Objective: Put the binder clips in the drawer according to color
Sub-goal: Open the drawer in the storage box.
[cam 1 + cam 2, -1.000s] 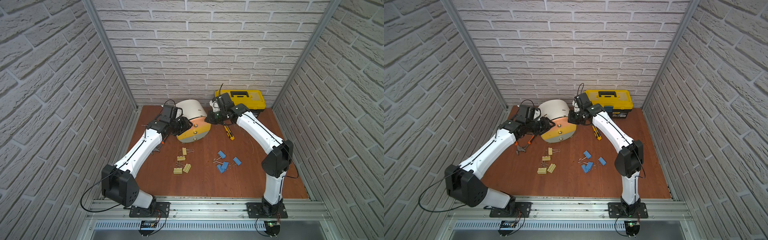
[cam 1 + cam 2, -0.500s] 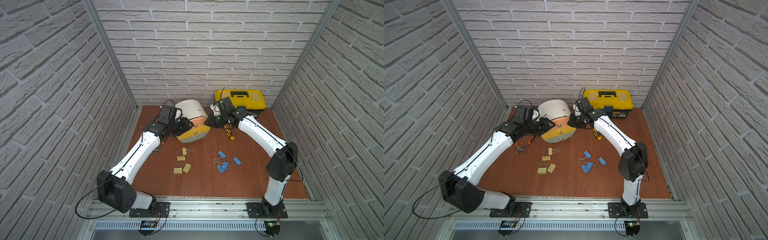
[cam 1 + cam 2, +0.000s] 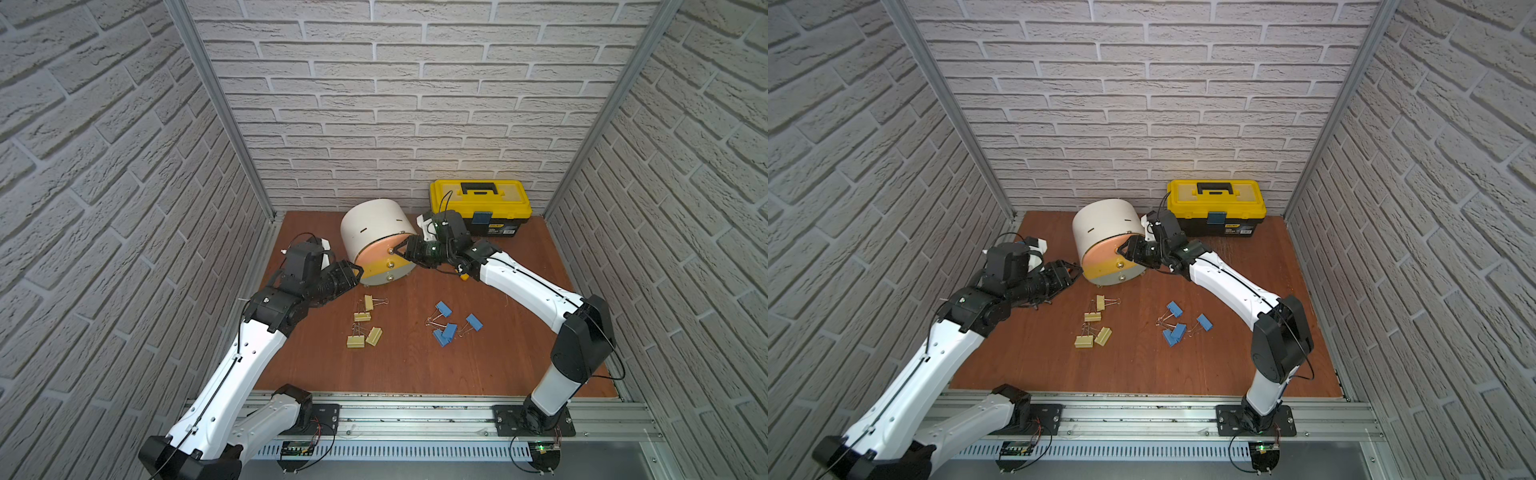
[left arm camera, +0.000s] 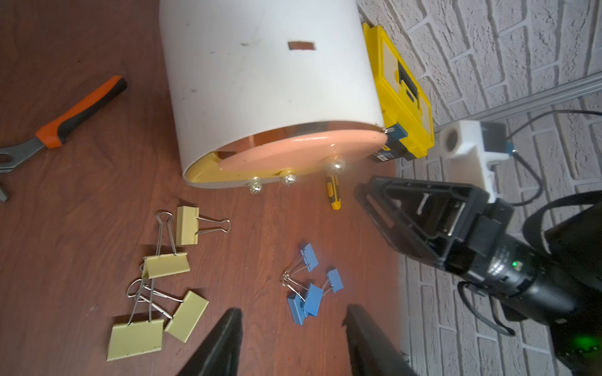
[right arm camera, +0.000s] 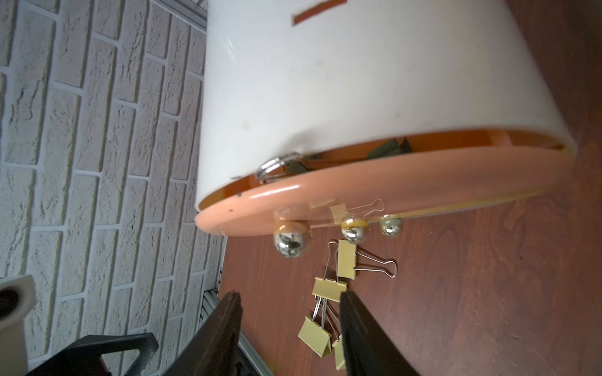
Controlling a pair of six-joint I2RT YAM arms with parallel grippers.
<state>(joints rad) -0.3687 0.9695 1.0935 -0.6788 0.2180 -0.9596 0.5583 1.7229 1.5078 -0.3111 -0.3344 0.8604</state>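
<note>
The drawer (image 3: pixel 376 232) (image 3: pixel 1102 230) is a white barrel cabinet at the back, with peach, yellow and pale fronts and silver knobs. The peach front (image 5: pixel 374 198) stands slightly ajar. Dark clip bodies and a silver wire handle (image 5: pixel 275 169) show in the gap. Several pale yellow binder clips (image 3: pixel 363 322) (image 4: pixel 166 267) and several blue ones (image 3: pixel 451 328) (image 4: pixel 309 293) lie loose on the brown floor in front. My left gripper (image 3: pixel 355 272) (image 4: pixel 291 341) is open and empty beside the cabinet's left side. My right gripper (image 3: pixel 401 249) (image 5: pixel 290 325) is open and empty just right of the peach front.
A yellow-and-black toolbox (image 3: pixel 480 205) stands against the back wall right of the cabinet. A yellow utility knife (image 4: pixel 333 195) lies near the right arm. Orange-handled pliers (image 4: pixel 78 110) lie left of the cabinet. Brick walls close in on three sides.
My right gripper has gone from shut to open next to the peach front. My left gripper has drawn back a little from the cabinet's side and opened slightly wider.
</note>
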